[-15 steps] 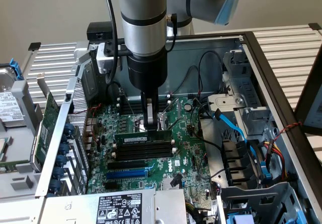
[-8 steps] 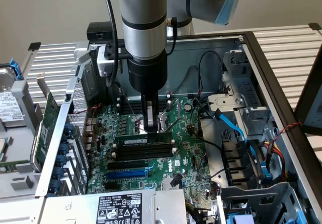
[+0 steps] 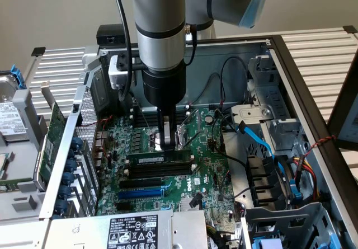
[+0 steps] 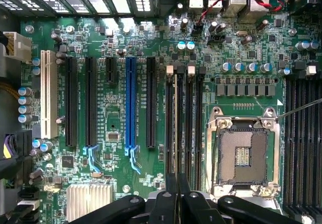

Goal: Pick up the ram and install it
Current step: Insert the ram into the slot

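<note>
Slatted grey worktop (image 3: 319, 47) is carrying an open computer case (image 3: 291, 81), and we are looking down into it at a green motherboard (image 3: 207, 165). The arm (image 3: 161, 36) is reaching straight down over the middle of the board. Its gripper (image 3: 165, 146) is pointing at the bank of black slots (image 3: 156, 173) beside the CPU socket (image 3: 184, 134).

We are seeing the ram (image 3: 159, 158) held on its long edge by the gripper over the slot bank, near the board's centre. Its white label is facing the case's front edge, where the power supply (image 3: 131, 232) is lying. The black slots and a blue slot (image 3: 140, 193) are running parallel to it, the blue one on the side away from the socket.

The fingers are closed, with the ram clamped between them. Their tips are gripping the ram's top edge, at about the middle of its length.

In the wrist view the gripper (image 4: 177, 204) is showing as two narrow black fingers lying side by side, lined up with the slots (image 4: 193, 128). The socket (image 4: 244, 153) is sitting just beside that bank.

Outside the case, at the exterior view's left, a large green card (image 3: 50, 142) is leaning against the case wall. A blue cable (image 3: 263, 145) is crossing the drive bays at the exterior view's right.
</note>
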Tool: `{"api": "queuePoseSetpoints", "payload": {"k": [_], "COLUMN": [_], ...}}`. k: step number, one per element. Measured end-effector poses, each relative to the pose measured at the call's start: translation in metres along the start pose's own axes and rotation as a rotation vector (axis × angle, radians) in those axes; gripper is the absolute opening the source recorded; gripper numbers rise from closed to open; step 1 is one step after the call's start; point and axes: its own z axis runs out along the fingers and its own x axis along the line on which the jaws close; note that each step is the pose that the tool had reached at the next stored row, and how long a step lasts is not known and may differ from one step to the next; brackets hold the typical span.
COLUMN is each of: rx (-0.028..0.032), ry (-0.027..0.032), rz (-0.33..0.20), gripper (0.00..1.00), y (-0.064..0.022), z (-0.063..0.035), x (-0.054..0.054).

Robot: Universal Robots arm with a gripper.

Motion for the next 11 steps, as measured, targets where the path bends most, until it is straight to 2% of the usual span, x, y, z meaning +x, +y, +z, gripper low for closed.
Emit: {"api": "queuePoseSetpoints", "payload": {"k": [11], "rx": [0.0000], "ry": [0.0001], "rz": [0.002], "gripper": [0.12], "y": [0.0001], "z": [0.0026], "x": [0.0012]}}
